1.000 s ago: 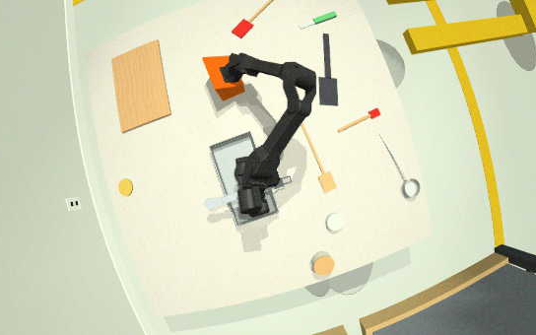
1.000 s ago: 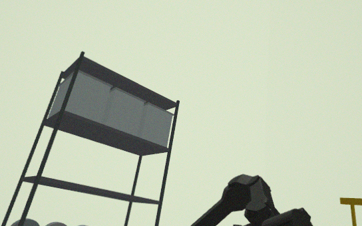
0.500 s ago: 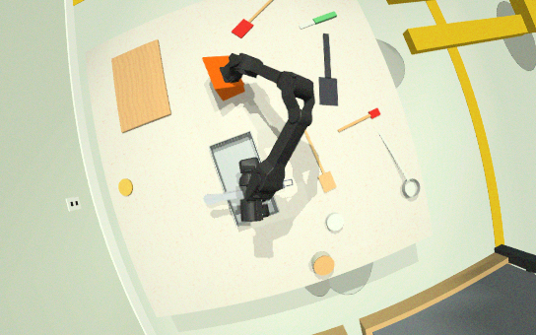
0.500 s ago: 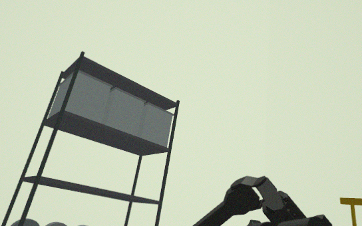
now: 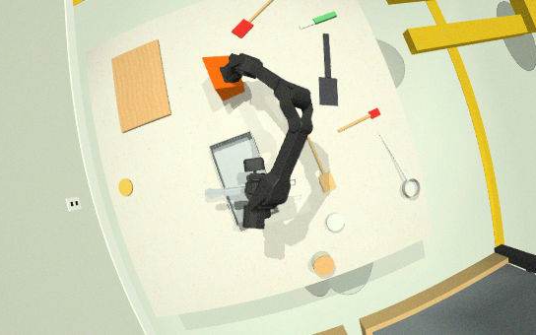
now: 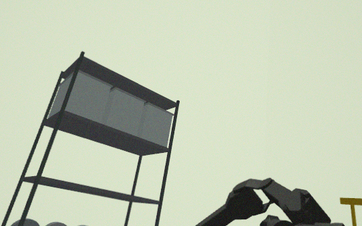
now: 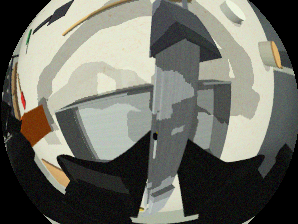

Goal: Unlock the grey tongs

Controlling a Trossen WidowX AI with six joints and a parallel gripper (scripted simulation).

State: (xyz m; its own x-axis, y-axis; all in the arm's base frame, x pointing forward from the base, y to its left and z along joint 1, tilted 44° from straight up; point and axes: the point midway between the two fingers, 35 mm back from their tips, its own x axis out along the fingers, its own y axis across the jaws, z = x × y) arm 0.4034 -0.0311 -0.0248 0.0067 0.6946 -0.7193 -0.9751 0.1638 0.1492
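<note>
The grey tongs (image 5: 213, 192) (image 7: 175, 110) are held over the roasting tin (image 5: 232, 141) (image 7: 74, 132). In the top view their broad tips point left past the tin, and the small hinge end sticks out right of the arm. They look closed, with their shadow beside them. My gripper (image 7: 163, 135) is shut on the tongs, one black finger on each side in the wrist view. In the top view the arm hides the fingers. The lock's state and the exact tilt cannot be told. The wooden board (image 5: 140, 86) lies flat at the upper left.
An orange block (image 5: 217, 74) (image 7: 36, 125) is at the arm's base. A wooden spatula (image 5: 327, 181), a white cup (image 5: 335, 222) and an orange-topped cup (image 5: 323, 265) are right of the tin. A yellow disc (image 5: 125, 187) lies left. Other utensils lie at the top and right.
</note>
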